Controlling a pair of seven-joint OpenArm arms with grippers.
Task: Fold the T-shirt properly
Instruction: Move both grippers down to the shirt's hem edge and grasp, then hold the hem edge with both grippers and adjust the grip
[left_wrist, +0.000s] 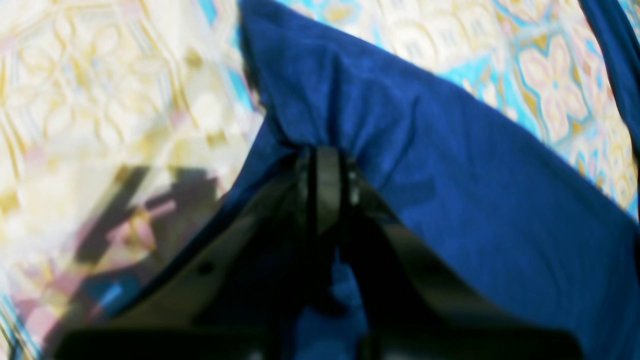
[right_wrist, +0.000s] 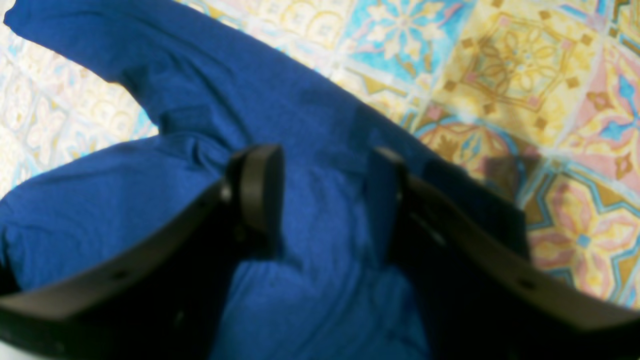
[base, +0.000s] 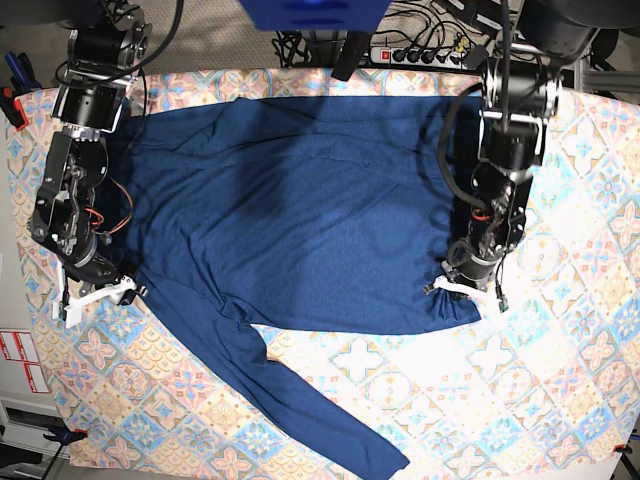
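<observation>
While the T-shirt (base: 300, 220) lies spread over most of the bench (base: 590, 330), both arms sit low at its near corners. The dark blue body reaches from the far edge to roughly mid-bench in the base view, smooth apart from shallow creases. One long sleeve (base: 290, 390) trails diagonally from the lower left of the body toward the near edge, ending close to the bench's front. The pastel tiled tablecloth (base: 470, 400) shows on all sides of the garment.

Left end effector (left_wrist: 325, 165): jaws pressed together, pinching a gathered tuck of blue fabric. The cloth puckers into radiating folds right at the tips in the left wrist view. In the base view this arm stands on the right, at the lower right corner of the shirt body, where the hem bunches slightly.

Right end effector (right_wrist: 320, 185): jaws about half open, one finger (right_wrist: 260, 185) on each side of a band of fabric. The cloth runs between the fingers without visible puckering; whether the pads touch it cannot be told from the right wrist view, which is blurred. In the base view this arm stands on the left, at the edge of the shirt just above where the sleeve leaves the body.
</observation>
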